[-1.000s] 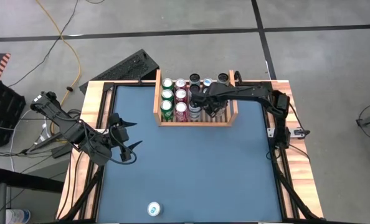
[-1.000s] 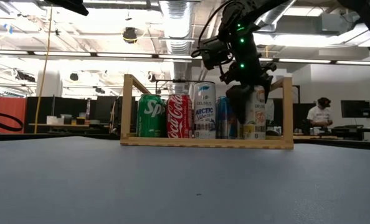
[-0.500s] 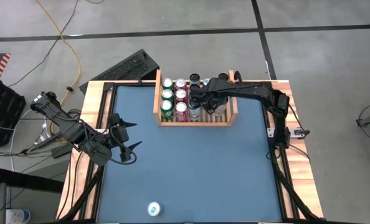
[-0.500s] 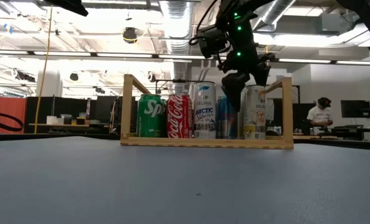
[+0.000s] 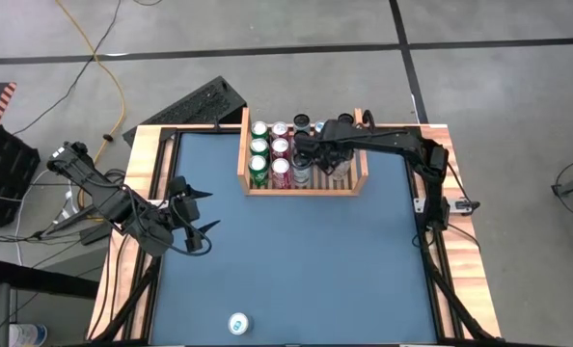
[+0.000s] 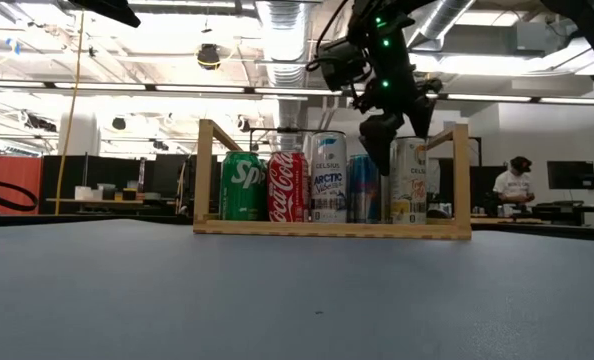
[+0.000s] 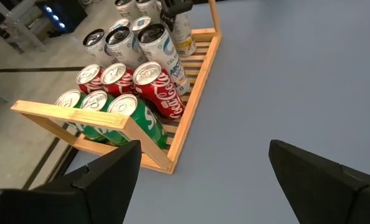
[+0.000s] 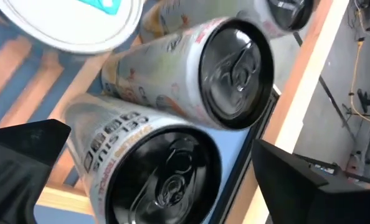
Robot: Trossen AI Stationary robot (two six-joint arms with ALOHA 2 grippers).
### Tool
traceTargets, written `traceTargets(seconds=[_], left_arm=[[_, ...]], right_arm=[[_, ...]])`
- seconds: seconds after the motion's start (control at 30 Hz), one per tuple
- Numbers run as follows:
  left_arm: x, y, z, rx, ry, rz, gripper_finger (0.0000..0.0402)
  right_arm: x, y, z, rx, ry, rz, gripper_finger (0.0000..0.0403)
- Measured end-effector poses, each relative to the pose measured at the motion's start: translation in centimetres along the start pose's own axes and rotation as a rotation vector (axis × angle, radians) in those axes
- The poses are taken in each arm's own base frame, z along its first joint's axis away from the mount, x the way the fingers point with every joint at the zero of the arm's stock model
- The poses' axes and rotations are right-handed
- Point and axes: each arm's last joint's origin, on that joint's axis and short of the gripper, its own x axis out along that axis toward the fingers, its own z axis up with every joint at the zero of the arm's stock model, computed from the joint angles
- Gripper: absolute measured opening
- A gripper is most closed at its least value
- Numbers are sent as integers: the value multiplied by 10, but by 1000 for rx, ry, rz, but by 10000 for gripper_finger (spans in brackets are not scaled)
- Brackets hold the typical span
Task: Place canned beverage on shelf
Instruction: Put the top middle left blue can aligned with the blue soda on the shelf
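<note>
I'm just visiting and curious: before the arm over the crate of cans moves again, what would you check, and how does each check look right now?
1. Right gripper open and holding nothing: ok; it hangs above the cans with its fingers apart.
2. Cans in the shelf upright: ok; the green can, red can and tall pale can all stand straight.
3. Right gripper clear of the can tops: cannot tell; it sits very close above them.
4. Left gripper out of the way: ok; open, over the table's left side.
5. More cans waiting: ok; one white can stands near the table's front edge.
</note>
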Motion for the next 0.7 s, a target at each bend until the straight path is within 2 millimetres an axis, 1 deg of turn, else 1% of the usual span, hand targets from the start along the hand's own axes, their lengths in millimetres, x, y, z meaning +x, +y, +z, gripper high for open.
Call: traceTargets(seconds=[0.1, 0.33, 0.4, 0.47, 0.57, 0.63, 0.7], left_arm=[[0, 0, 0, -1, 0, 0, 341], [0, 0, 0, -3, -1, 1, 341], [0, 0, 0, -2, -1, 1, 341], [0, 0, 0, -2, -1, 1, 341], [0, 0, 0, -3, -1, 1, 341], [0, 0, 0, -2, -1, 3, 341], [0, 0, 0, 1, -2, 3, 341]], right_arm=[[-9, -2, 3, 8, -32, 17, 266], [-43, -9, 10, 42, -146, 75, 266], [-52, -10, 9, 49, -172, 94, 264], [-60, -6, 6, 44, -200, 112, 256], [-68, 6, -3, 8, -225, 125, 223], [-68, 15, -10, -25, -228, 121, 186], [-64, 22, -15, -51, -216, 107, 141]])
